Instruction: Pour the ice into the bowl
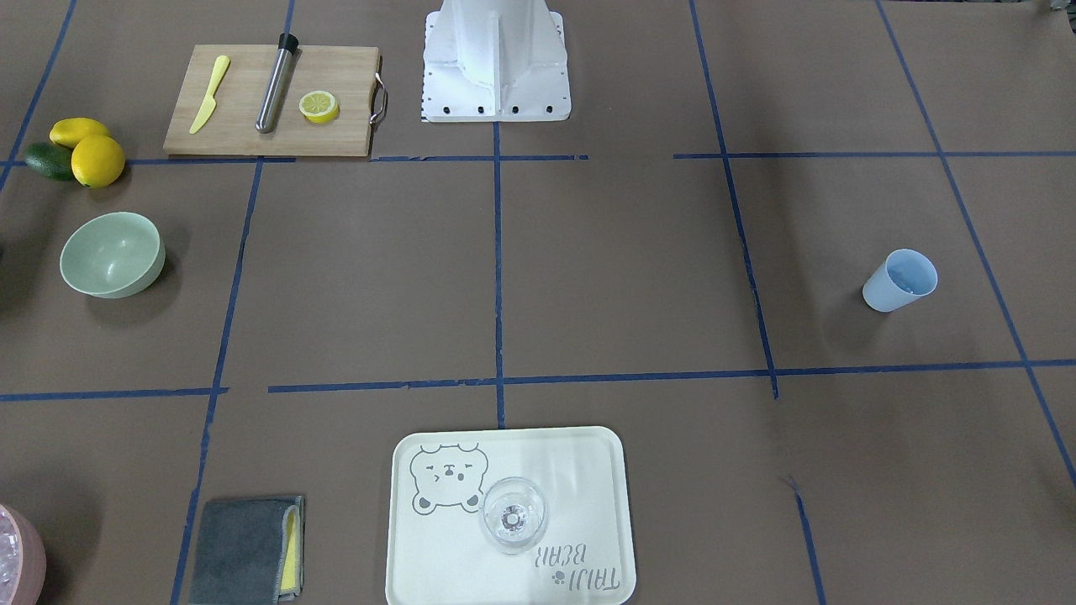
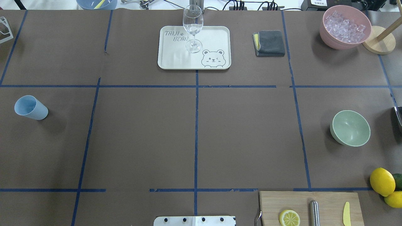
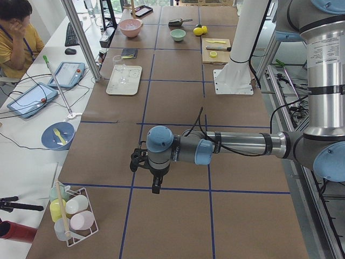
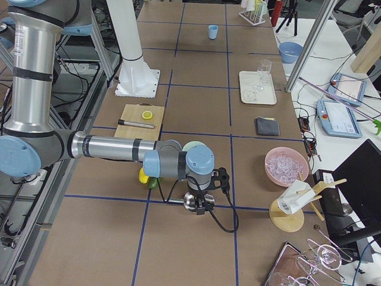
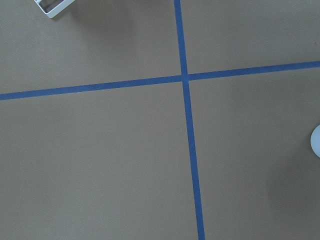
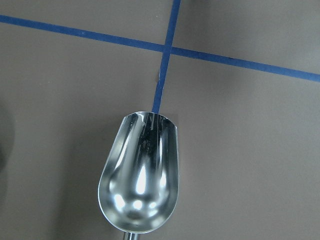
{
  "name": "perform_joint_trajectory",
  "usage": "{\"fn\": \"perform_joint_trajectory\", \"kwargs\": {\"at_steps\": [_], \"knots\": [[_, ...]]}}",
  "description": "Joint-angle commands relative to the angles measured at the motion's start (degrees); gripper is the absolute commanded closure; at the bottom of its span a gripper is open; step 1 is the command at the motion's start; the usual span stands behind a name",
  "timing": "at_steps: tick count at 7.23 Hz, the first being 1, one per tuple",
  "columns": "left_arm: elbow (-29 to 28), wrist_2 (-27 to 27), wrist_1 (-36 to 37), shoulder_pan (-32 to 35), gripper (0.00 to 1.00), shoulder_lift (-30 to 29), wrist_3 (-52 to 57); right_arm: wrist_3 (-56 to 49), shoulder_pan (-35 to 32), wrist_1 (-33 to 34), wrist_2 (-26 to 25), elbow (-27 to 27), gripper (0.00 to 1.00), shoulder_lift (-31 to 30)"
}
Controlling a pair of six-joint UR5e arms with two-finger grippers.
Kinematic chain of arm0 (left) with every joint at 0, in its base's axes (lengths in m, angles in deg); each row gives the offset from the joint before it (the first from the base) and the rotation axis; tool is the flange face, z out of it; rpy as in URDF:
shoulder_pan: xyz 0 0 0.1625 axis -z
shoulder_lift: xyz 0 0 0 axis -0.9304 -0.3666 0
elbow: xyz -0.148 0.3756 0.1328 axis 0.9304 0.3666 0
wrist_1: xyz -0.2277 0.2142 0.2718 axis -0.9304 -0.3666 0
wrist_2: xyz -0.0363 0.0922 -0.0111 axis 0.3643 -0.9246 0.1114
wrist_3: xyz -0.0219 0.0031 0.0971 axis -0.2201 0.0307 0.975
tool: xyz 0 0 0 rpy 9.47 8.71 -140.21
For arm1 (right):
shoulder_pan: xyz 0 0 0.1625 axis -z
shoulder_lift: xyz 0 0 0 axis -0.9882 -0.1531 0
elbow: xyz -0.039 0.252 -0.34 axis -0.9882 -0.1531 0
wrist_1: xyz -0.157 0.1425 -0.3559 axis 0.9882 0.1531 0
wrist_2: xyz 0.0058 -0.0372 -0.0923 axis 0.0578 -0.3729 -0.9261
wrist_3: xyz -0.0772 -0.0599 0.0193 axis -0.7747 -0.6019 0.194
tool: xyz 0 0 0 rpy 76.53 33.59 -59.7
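The mint-green bowl (image 2: 350,128) stands empty on the robot's right side of the table, at the left in the front view (image 1: 112,254). The ice (image 2: 345,26) lies in a pink container (image 2: 326,34) at the far right corner. The right gripper (image 4: 208,204) shows only in the right side view, so I cannot tell if it is open or shut. An empty metal scoop (image 6: 140,175) lies before its wrist camera, on the table near the bowl. The left gripper (image 3: 156,188) hovers over bare table near the blue cup (image 2: 30,107); I cannot tell its state.
A cream tray (image 2: 216,34) with a clear wine glass (image 2: 192,26) sits at the far middle, with a grey cloth (image 2: 270,43) beside it. A cutting board (image 2: 326,201) with a lemon half, a metal rod and a yellow knife, plus lemons (image 2: 382,181), lies near the bowl.
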Motion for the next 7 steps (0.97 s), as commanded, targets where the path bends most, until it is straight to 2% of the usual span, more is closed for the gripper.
{"fn": "perform_joint_trajectory", "kwargs": {"at_steps": [1, 4, 6, 7], "knots": [[0.4, 0.0, 0.0, 0.1, 0.00, 0.0, 0.3, 0.0, 0.0, 0.0, 0.0, 0.0, 0.00, 0.0], [0.5, 0.0, 0.1, 0.2, 0.00, 0.1, 0.2, 0.3, 0.0, -0.1, -0.4, 0.2, 0.00, 0.3], [0.5, 0.0, 0.1, 0.2, 0.00, 0.1, 0.2, 1.0, 0.2, -0.1, -0.3, 6.6, 0.00, 1.5], [0.5, 0.0, 0.1, 0.2, 0.00, 0.1, 0.2, 1.1, 0.3, 0.1, 0.4, 6.4, 0.00, 4.3]]}}
